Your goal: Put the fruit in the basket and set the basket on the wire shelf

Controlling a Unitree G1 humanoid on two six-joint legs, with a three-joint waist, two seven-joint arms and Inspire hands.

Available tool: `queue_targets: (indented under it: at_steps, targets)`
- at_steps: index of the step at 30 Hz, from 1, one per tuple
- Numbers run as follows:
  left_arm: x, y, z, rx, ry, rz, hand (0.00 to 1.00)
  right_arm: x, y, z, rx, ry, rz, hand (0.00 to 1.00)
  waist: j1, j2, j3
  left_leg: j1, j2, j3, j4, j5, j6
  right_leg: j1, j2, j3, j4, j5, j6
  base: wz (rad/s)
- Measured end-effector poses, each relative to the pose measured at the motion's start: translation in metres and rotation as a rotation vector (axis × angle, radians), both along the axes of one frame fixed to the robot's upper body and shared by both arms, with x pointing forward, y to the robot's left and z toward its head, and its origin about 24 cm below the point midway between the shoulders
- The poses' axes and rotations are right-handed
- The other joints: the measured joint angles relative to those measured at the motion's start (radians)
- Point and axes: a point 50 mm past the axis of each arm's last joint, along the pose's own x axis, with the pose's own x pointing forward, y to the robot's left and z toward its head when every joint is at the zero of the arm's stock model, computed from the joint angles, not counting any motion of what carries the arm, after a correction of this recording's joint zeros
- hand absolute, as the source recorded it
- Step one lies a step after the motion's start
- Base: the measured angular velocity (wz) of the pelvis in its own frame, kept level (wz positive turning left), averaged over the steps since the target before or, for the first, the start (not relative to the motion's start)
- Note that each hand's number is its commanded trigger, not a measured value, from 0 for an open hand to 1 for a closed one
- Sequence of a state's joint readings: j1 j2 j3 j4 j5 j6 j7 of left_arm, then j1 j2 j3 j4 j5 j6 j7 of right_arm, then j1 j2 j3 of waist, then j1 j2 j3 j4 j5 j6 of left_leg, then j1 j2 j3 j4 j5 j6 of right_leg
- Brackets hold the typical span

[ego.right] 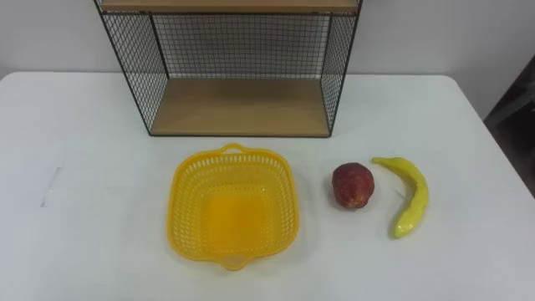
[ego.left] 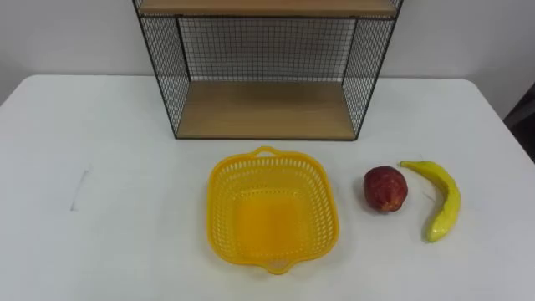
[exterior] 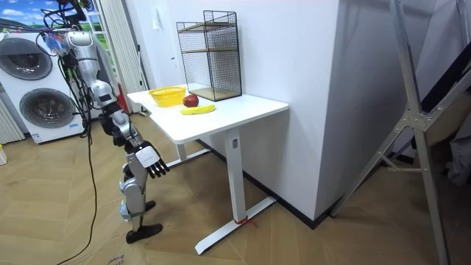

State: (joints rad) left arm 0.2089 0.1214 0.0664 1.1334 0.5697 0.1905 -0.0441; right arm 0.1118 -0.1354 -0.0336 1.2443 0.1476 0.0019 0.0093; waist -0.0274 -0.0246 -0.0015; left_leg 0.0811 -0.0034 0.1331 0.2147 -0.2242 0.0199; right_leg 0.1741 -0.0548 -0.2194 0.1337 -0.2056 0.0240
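Note:
A yellow plastic basket (ego.left: 272, 209) with handles sits empty on the white table (ego.left: 100, 209), in front of the wire shelf (ego.left: 266, 71). To its right lies a dark red apple (ego.left: 385, 188), and just right of that a yellow banana (ego.left: 442, 199). Basket, apple and banana lie apart from one another. In the room view the robot stands at the table's end on the room view's left. Its right hand (exterior: 151, 160) hangs open below the tabletop, away from the fruit.
The wire shelf has a wooden bottom board (ego.left: 263, 113) open toward me and a second board higher up. It stands against the white wall. A faint grey mark (ego.left: 79, 188) lies on the table's left. Washing machines (exterior: 37, 81) stand behind the robot.

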Motion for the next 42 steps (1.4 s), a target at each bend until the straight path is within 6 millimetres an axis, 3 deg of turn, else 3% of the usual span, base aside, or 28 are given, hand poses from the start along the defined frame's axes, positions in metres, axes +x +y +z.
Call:
queue_targets:
  at_steps: [9, 13, 19, 22, 24, 28, 32, 36, 38, 42]
  targets:
    - [0.0, 0.0, 0.0, 0.016, -0.032, 0.076, 0.0, -0.006, -0.005, 0.0, -0.048, 0.032, -0.012, 0.0, 0.006, 0.003, 0.0009, 0.001, 0.001, 0.0, -0.001, 0.0, 0.0, 0.0, 0.001, 0.0, 0.002, 0.0, 0.0, 0.0]
    - [0.0, 0.0, 0.0, 0.028, -0.045, 0.079, 0.0, -0.008, -0.003, 0.0, -0.033, 0.027, -0.107, 0.0, 0.005, 0.006, 0.0026, 0.001, 0.002, -0.003, -0.002, 0.0, 0.0, -0.002, 0.002, 0.0, 0.001, 0.0, -0.001, 0.0]
    - [-0.009, -0.003, -0.001, 0.025, -0.063, 0.175, 0.0, -0.026, 0.002, -0.003, 0.048, 0.007, -0.512, 0.0, -0.004, 0.005, 0.003, 0.003, 0.001, -0.003, -0.006, 0.0, 0.0, 0.001, 0.002, 0.003, 0.002, 0.0, -0.001, 0.0]
    - [-0.013, 0.0, 0.0, 0.029, -0.073, 0.223, 0.0, -0.031, -0.004, -0.001, 0.06, -0.031, -0.777, 0.0, -0.029, 0.004, 0.0029, 0.003, 0.002, -0.003, -0.007, 0.0, 0.0, 0.001, 0.002, 0.004, 0.006, 0.0, -0.001, 0.0]
    - [-0.019, 0.001, 0.001, 0.038, -0.095, 0.286, 0.0, -0.025, -0.013, 0.002, 0.063, -0.111, -1.017, 0.0, -0.057, 0.003, 0.0037, 0.004, 0.002, 0.001, -0.006, 0.0, 0.0, 0.0, 0.002, 0.005, 0.012, 0.0, -0.001, 0.0]
    - [-0.016, 0.007, 0.003, 0.053, -0.16, 0.353, 0.0, -0.012, -0.033, 0.012, 0.071, -0.27, -1.29, 0.0, -0.081, 0.0, 0.005, 0.003, 0.003, 0.002, -0.007, -0.001, 0.001, -0.001, 0.002, 0.01, 0.016, 0.0, -0.001, -0.02]
    - [-0.021, 0.023, 0.008, 0.107, -0.215, 0.411, 0.0, 0.003, -0.073, 0.037, -0.058, -0.456, -1.448, 0.0, -0.104, -0.009, -0.0001, -0.002, 0.0, 0.002, 0.008, -0.008, 0.001, -0.014, -0.001, 0.023, 0.022, -0.015, 0.001, -0.02]
    - [-0.028, 0.03, 0.012, 0.168, -0.222, 0.415, 0.0, 0.022, -0.099, 0.069, -0.281, -0.536, -1.376, 0.0, -0.109, -0.015, -0.0018, -0.003, -0.003, 0.005, -0.002, -0.006, 0.003, -0.025, -0.003, 0.032, 0.037, -0.017, 0.003, -0.05]
    - [-0.026, 0.031, 0.013, 0.182, -0.228, 0.407, 0.0, 0.042, -0.114, 0.102, -0.439, -0.634, -1.314, 0.0, -0.11, -0.019, -0.0022, -0.002, -0.01, 0.005, -0.017, 0.006, 0.008, -0.036, -0.008, 0.028, 0.041, -0.017, 0.005, 0.0]
    - [-0.021, 0.031, 0.013, 0.183, -0.24, 0.38, 0.0, 0.073, -0.124, 0.157, -0.723, -0.832, -1.167, 0.0, -0.102, -0.034, -0.0013, -0.005, -0.01, 0.012, -0.016, 0.006, 0.008, -0.042, -0.008, 0.032, 0.042, -0.017, 0.005, -0.01]
